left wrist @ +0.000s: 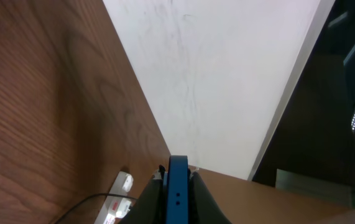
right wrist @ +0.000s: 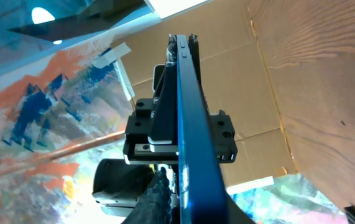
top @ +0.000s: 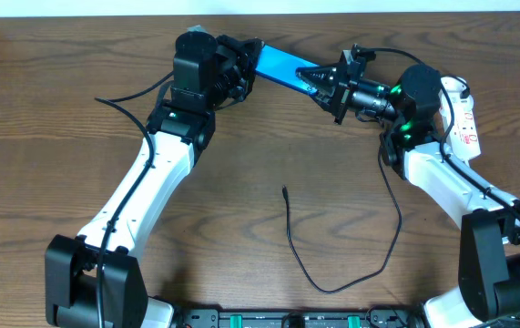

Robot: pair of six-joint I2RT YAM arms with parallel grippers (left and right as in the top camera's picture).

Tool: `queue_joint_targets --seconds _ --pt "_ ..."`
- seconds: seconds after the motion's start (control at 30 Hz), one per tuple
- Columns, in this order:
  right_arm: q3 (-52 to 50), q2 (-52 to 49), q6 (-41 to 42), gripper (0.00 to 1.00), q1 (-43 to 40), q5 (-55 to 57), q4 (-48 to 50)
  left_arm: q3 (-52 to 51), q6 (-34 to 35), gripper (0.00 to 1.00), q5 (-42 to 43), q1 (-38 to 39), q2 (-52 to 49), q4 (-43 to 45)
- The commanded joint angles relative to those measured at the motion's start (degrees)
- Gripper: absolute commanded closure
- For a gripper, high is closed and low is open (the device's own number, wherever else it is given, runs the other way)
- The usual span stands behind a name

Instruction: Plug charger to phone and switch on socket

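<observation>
One phone [top: 282,64] at 12 o'clock, between two grippers: left gripper [top: 249,66] clamped on it; right gripper [top: 319,77] at the other end, grip unclear. One charger [top: 287,219], tip near centre. One socket [top: 464,118] at 2 o'clock.

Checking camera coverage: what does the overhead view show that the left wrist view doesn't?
Only overhead: the right pincer at one end of the slim blue-screened phone, and the free tip of the thin black charger cable on the wooden table. Both: a white wall beyond the table edge, that phone clamped in the left pincer, plus the white power strip.
</observation>
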State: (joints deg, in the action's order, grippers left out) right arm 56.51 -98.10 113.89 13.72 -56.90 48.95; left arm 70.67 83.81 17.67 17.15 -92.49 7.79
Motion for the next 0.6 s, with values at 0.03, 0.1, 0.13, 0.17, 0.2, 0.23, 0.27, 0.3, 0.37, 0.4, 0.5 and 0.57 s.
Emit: queue_joint_targets --seconds 0.03,0.1,0.13,0.17,0.2,0.23,0.27,0.3,0.37,0.4,0.5,0.57 --pt "0.8 0.3 -5.0 0.78 -1.0 -1.4 0.5 0.4 -0.5 0.93 -0.8 -0.1 0.3 0.3" --pt "0.8 0.3 -7.0 0.62 -1.6 -1.9 0.5 0.4 -0.5 0.93 -0.8 -0.2 0.3 0.3" --pt "0.8 0.3 -7.9 0.54 -1.8 -2.3 0.5 0.4 -0.5 0.93 -0.8 -0.3 0.3 0.3" --pt "0.8 0.3 -9.0 0.47 -2.0 -2.8 0.5 0.4 -0.5 0.93 -0.8 -0.5 0.3 0.3" --pt "0.8 0.3 -10.6 0.27 -2.3 -3.4 0.4 0.4 -0.5 0.93 -0.8 -0.9 0.3 0.3" --pt "0.8 0.3 -12.4 0.09 -2.6 -3.8 0.0 0.4 -0.5 0.92 -0.8 -1.5 0.3 0.3" --pt "0.8 0.3 -13.3 0.01 -2.8 -4.0 -0.3 0.4 -0.5 0.92 -0.8 -1.8 0.3 0.3" --pt "0.8 0.3 -14.5 0.01 -3.0 -4.0 -0.7 0.4 -0.5 0.93 -0.5 -2.3 0.3 0.3" --pt "0.8 0.3 -17.1 0.01 -3.4 -3.9 -2.3 0.4 -0.5 0.93 0.7 -3.5 0.3 0.3" --pt "0.8 0.3 -18.0 0.01 -3.5 -3.9 -2.9 0.4 -0.5 0.93 1.5 -4.0 0.3 0.3" --pt "0.8 0.3 -24.0 0.01 -3.9 -4.0 -5.5 0.4 -1.2 0.93 6.9 -6.6 0.3 0.3" --pt "0.8 0.3 -28.2 0.01 -4.0 -4.1 -7.1 0.4 -2.7 0.93 11.5 -8.4 0.3 0.3"
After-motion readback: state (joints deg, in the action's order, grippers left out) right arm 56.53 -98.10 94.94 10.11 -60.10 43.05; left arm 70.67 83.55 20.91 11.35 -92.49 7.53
